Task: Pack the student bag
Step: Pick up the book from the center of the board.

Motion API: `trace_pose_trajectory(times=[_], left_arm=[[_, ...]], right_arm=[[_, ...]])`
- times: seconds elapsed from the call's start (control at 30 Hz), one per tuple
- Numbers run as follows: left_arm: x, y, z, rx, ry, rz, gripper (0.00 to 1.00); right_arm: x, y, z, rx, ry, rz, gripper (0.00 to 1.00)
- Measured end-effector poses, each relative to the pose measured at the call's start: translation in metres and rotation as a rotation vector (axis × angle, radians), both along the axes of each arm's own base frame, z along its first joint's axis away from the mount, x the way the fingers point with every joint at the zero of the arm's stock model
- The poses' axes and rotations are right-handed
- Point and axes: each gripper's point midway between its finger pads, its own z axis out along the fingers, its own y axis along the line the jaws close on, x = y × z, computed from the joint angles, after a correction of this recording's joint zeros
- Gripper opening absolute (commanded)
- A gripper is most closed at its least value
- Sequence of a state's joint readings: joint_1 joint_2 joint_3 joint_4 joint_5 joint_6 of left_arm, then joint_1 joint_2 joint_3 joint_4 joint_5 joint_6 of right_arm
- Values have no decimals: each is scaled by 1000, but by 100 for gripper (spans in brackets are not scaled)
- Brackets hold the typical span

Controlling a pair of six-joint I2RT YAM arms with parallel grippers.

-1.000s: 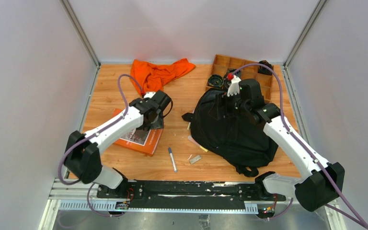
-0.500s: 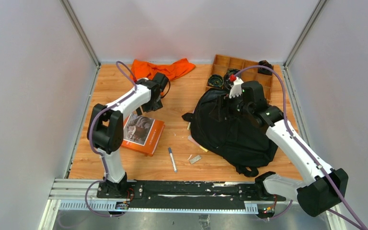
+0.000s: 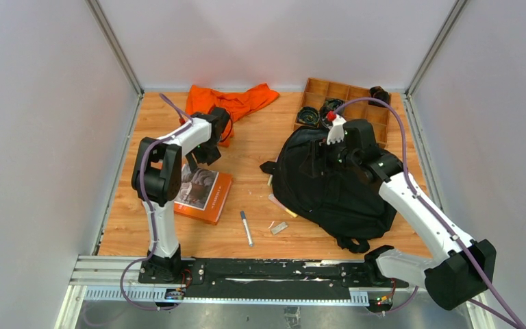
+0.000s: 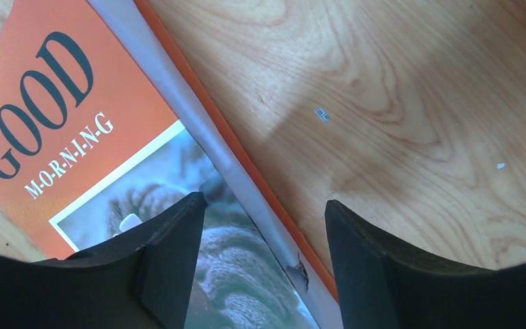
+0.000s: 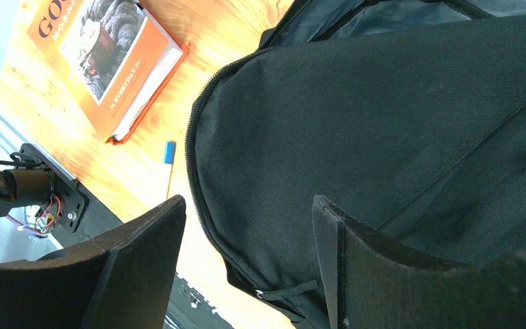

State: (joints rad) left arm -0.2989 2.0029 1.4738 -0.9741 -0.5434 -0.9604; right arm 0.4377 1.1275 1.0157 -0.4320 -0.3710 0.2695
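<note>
Top view: student bag (image 3: 329,181) lay on right half of table (image 3: 274,144), black, biggest thing there. Wooden tray (image 3: 348,92) sat just behind it. Orange cloth (image 3: 236,101) lay bunched at far edge. Orange book (image 3: 202,192) lay on left, pen (image 3: 246,227) between book and bag. Right arm (image 3: 411,199) hung over bag, hid part of it.

Left wrist view: left gripper (image 4: 264,212) fingers stood wide, nothing between them. Book's edge and bare wood lay below.

Right wrist view: right gripper (image 5: 246,219) fingers stood wide too, held nothing. Black bag cloth filled space below. Book and pen showed past bag's side.
</note>
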Motion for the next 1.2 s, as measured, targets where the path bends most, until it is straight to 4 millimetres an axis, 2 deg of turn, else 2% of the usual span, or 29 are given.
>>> trace_pose_trajectory(times=[0.1,0.2,0.3,0.47,0.57,0.67,0.77,1.07,1.2], left_arm=[[-3,1,-1,5,15,-6,49],[-9,3,-2,12,40,-22,45],[-13,-1,3,-5,47,-51,48],[-23,-22,13,-35,39,-140,50],[-40,-30,16,-53,37,-166,55],[-60,-30,13,-59,55,-163,63],[-71,-30,9,-60,76,-164,67],[-86,-57,7,-81,133,-323,70],[-86,-56,14,-76,104,-318,69]], right_arm=[[-1,0,-3,-2,10,2,71],[-1,0,-6,-4,19,2,71],[0,1,-9,-8,29,2,71],[1,2,-16,-17,50,3,71],[1,3,-18,-17,59,7,71],[1,4,-19,-14,65,14,71],[0,5,-20,-13,70,18,70],[0,5,-21,-12,74,21,70],[0,5,-21,-12,75,21,70]])
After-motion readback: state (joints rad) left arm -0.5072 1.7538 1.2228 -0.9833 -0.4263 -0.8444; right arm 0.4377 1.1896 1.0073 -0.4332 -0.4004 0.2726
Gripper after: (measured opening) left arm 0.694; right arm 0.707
